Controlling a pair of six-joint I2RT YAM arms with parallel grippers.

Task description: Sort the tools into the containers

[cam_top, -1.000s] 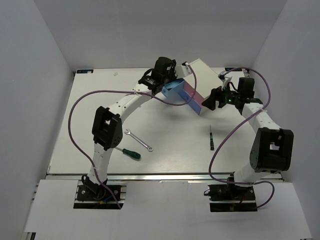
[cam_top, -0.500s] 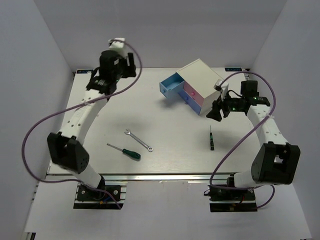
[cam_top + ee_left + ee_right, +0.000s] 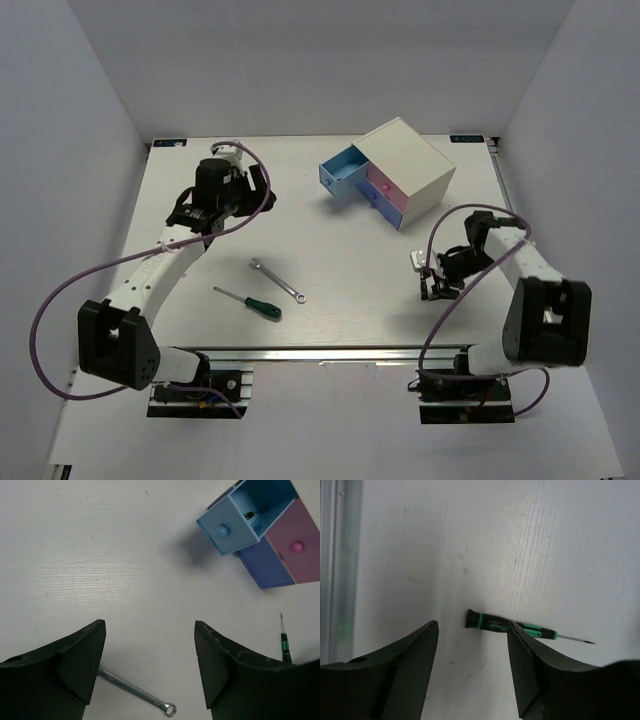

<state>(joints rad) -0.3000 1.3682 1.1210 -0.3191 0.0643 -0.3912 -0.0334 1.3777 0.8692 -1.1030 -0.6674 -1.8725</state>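
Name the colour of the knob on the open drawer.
The knob is light blue, matching its drawer; clearest in the left wrist view.

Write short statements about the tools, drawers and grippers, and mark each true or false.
1. The light blue drawer of the white cube-shaped cabinet is pulled open. True.
2. A thin dark mini screwdriver lies inside that drawer. True.
3. The silver wrench lies in the pink drawer. False: it lies on the white table; the pink drawer is closed.
4. The right gripper is shut on the second mini screwdriver. False: its jaws are open, the tool lying on the table between them.
5. The left gripper holds the green-handled screwdriver. False: it is open and empty; that screwdriver lies on the table.
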